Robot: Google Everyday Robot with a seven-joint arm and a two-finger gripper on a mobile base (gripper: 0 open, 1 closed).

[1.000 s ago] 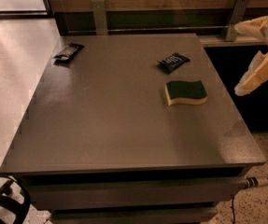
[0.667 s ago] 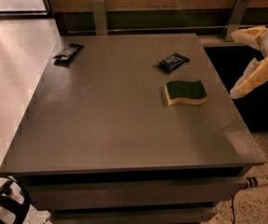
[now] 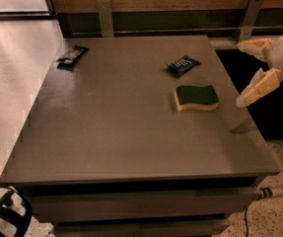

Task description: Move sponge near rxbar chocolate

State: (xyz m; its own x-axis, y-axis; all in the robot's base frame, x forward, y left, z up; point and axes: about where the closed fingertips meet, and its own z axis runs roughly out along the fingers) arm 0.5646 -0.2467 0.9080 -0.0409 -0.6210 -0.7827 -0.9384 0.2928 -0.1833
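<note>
1. The sponge [image 3: 196,98] lies flat on the right half of the table [image 3: 116,137], green scouring side up, nothing touching it.
2. Just behind it, apart from it, lies a dark wrapper with white lettering [image 3: 183,64]; this is not the target.
3. The rxbar chocolate [image 3: 72,55] sits at the far left corner of the table, well apart from the sponge, with most of the table's width between them.
4. The end effector [image 3: 240,74] hangs off the table's right edge, just beside the sponge and above its level. Its two pale fingers [image 3: 262,83] are spread wide apart, holding nothing.
5. Judged from this, the step in hand is the approach to the grasp: the sponge is not yet touched, and no carrying has begun.
6. The next move calls for bringing the end effector leftward and down over the sponge, with one finger on each side of the foam body, then closing on it.
7. After that comes a lift and a long carry across to the far left corner, setting down close to the rxbar chocolate without knocking it.
</note>
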